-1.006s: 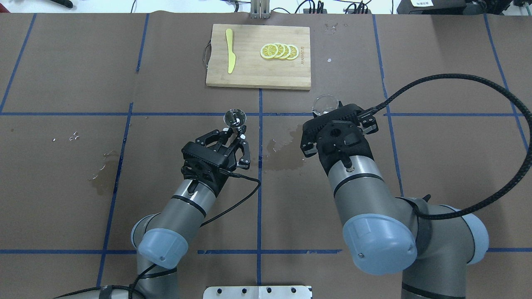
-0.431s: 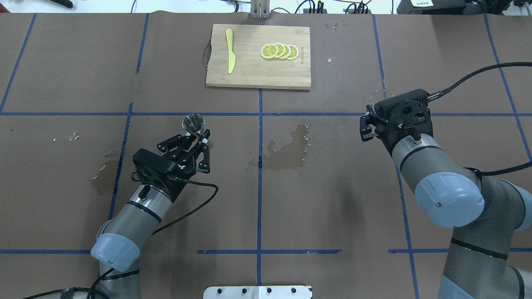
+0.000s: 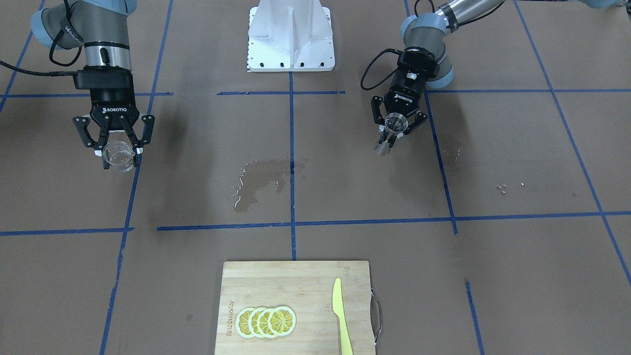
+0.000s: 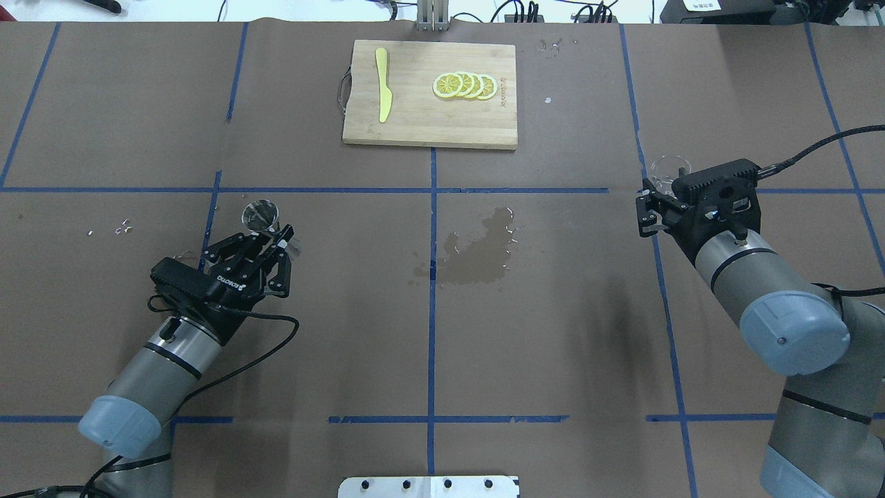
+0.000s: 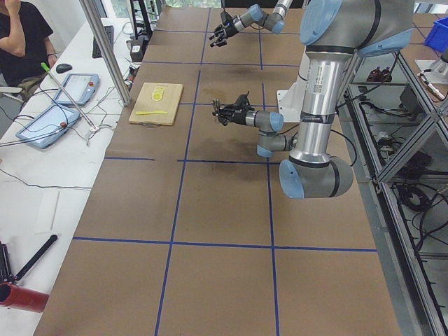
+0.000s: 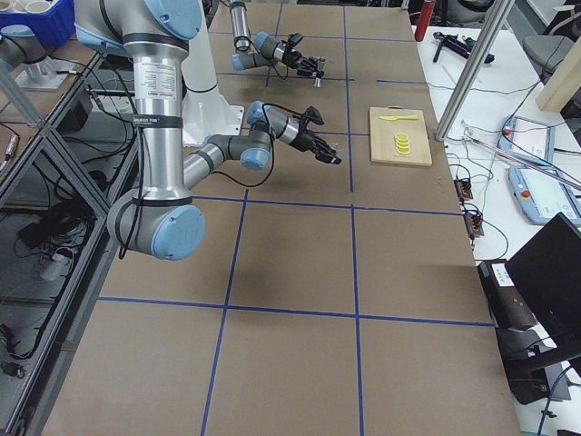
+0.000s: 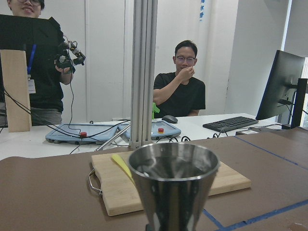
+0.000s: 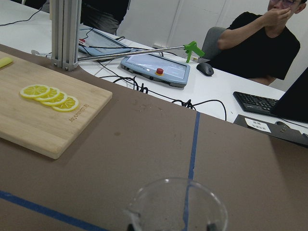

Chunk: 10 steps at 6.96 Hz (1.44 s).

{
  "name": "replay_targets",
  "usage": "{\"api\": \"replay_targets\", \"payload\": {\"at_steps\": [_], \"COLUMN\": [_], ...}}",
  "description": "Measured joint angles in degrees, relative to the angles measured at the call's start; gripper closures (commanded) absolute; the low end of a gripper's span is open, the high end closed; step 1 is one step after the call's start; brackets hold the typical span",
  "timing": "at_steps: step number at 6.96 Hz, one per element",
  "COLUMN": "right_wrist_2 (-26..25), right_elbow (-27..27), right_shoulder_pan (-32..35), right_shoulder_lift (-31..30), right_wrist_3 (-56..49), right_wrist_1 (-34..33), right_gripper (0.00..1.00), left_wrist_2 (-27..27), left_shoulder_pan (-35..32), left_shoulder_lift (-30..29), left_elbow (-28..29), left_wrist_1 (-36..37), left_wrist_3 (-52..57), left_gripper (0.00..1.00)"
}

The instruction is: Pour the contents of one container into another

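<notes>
My left gripper (image 4: pixel 271 234) is shut on the grey metal jigger (image 4: pixel 261 215), which stands upright at the left of the table. The left wrist view shows the jigger (image 7: pixel 173 187) close up, its open cone facing upward. The front view has the jigger (image 3: pixel 393 126) between the left gripper (image 3: pixel 397 134) fingers on that view's right. My right gripper (image 4: pixel 658 192) is shut on the clear glass cup (image 4: pixel 669 172) at the table's right. The cup (image 3: pixel 119 156) sits upright in the right gripper (image 3: pixel 118 154), and its rim (image 8: pixel 178 202) fills the bottom of the right wrist view.
A wooden cutting board (image 4: pixel 415 124) at the far middle carries lemon slices (image 4: pixel 464 85) and a yellow knife (image 4: pixel 382 84). A wet patch (image 4: pixel 477 252) darkens the brown paper between the arms. Small droplets (image 4: pixel 124 226) lie at the left.
Both arms have swung apart. The left gripper carried the jigger leftward and nearer the robot; the right gripper carried the glass cup far to the right.
</notes>
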Motion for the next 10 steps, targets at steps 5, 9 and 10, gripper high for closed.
{"api": "replay_targets", "payload": {"at_steps": [5,9,10], "right_wrist_2": [-0.11,-0.16,-0.18], "right_elbow": [-1.60,-1.17,-0.89], "right_shoulder_pan": [-0.06,-0.06,-0.09], "right_shoulder_lift": [-0.11,0.03,0.06], "right_wrist_3": [-0.01,0.13,0.25], "right_wrist_1": [1.37,1.47,1.49], "right_gripper": [0.86,0.85,0.85], "left_wrist_2": [3.19,11.43,12.15], "left_shoulder_pan": [0.20,3.94,4.57], "left_shoulder_lift": [13.17,14.82,13.44], "left_elbow": [0.56,3.38,4.97], "left_wrist_1": [-3.36,-3.69,-3.65], "left_wrist_3": [-10.20,-18.32,-18.10], "left_gripper": [1.00,1.00,1.00]}}
